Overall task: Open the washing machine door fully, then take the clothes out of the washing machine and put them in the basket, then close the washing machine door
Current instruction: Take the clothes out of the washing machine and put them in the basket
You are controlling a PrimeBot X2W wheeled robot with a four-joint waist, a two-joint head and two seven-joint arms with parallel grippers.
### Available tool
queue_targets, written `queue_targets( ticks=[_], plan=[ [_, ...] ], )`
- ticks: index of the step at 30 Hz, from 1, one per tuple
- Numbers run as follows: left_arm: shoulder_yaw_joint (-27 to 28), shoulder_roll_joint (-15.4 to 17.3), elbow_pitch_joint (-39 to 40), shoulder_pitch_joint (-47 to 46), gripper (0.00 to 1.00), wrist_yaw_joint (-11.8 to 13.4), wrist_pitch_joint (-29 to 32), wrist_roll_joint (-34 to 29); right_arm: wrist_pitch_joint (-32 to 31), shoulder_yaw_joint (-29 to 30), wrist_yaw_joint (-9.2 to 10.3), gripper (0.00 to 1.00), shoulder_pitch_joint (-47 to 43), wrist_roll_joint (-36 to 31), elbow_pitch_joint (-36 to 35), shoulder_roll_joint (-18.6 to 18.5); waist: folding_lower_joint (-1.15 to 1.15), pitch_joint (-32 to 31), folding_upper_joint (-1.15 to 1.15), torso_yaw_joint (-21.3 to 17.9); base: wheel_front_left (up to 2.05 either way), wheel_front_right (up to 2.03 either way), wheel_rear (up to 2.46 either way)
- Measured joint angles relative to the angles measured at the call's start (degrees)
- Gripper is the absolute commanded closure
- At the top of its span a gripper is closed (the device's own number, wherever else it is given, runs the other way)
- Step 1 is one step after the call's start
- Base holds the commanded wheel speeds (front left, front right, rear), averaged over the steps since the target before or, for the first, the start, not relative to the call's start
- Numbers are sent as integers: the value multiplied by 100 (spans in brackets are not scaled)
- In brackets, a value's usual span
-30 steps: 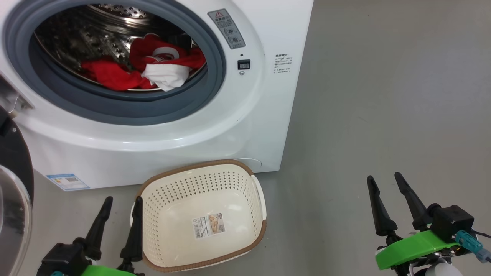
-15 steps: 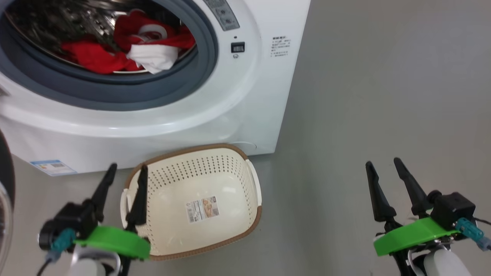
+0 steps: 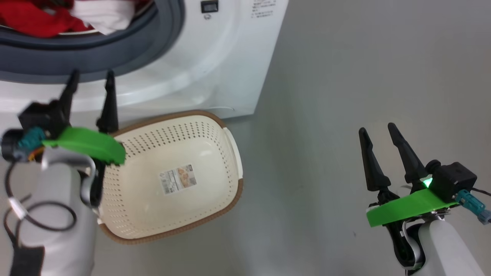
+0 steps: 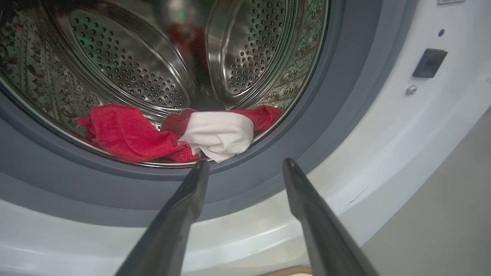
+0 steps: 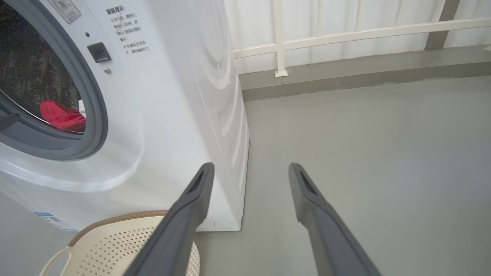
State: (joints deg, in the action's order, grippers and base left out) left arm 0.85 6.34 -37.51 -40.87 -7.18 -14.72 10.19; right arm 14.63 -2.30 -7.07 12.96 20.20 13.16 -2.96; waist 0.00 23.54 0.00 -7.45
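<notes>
Directly beyond our wide-open left pincer [image 4: 245,163], the clothes [image 4: 130,132] lie stretched left to right; our right pincer [image 3: 377,127], equally wide, stands well apart.

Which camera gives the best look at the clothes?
The left wrist view: the clothes lie whole in the drum. The head view crops them at its top edge; the right wrist view catches a red scrap.

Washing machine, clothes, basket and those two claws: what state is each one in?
washing machine: mouth uncovered, drum open to view.
clothes: bunched inside, at the drum's front edge.
basket: upright on the floor, empty.
left gripper: open, holding nothing, pointed at the drum opening.
right gripper: open, holding nothing, over bare floor.
</notes>
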Motion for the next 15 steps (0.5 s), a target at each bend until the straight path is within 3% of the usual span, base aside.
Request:
queue_targets(
  ticks=[15],
  plan=[
    [402,307,-1789,-2263,0,3,0,192,0,-215,0,0,341,382,-34,7,0,845,0,-539,0,0,0]
  ],
)
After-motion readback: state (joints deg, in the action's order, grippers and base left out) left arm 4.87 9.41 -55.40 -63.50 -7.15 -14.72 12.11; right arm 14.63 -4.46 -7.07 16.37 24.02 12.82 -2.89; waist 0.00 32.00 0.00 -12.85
